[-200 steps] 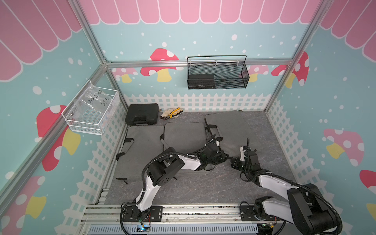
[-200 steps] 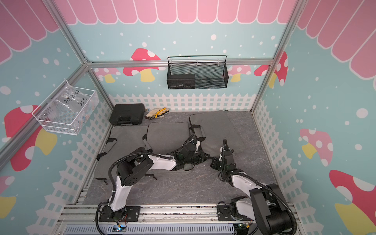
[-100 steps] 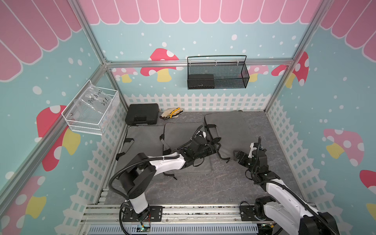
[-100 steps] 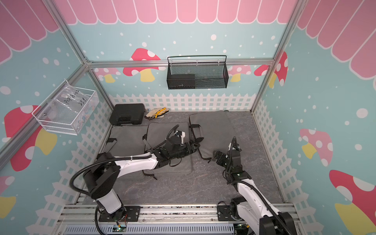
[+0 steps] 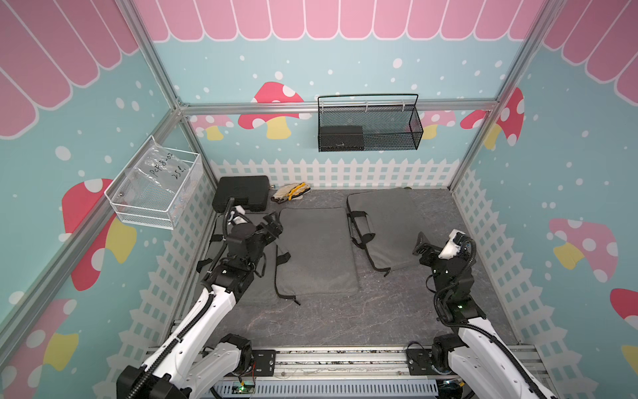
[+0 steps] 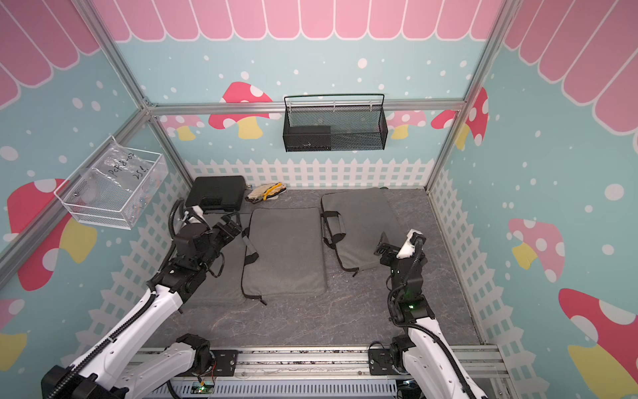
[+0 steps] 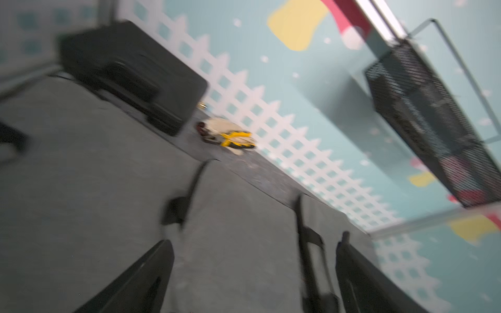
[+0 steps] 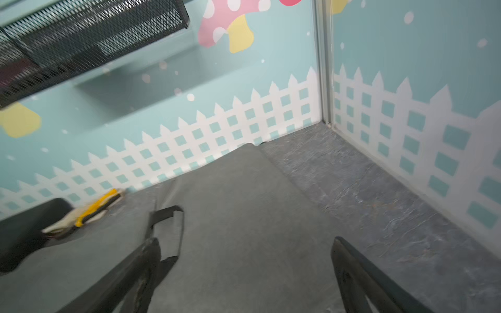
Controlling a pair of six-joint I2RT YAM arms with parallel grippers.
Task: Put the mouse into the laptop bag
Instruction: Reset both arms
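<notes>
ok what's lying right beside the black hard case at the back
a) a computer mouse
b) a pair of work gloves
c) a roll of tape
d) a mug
b: in both top views the white and yellow work gloves lie on the floor just beside the black hard case.

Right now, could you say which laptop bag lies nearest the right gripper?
The rightmost bag: its corner sits by the right gripper; middle bag and left bag lie farther.
</notes>
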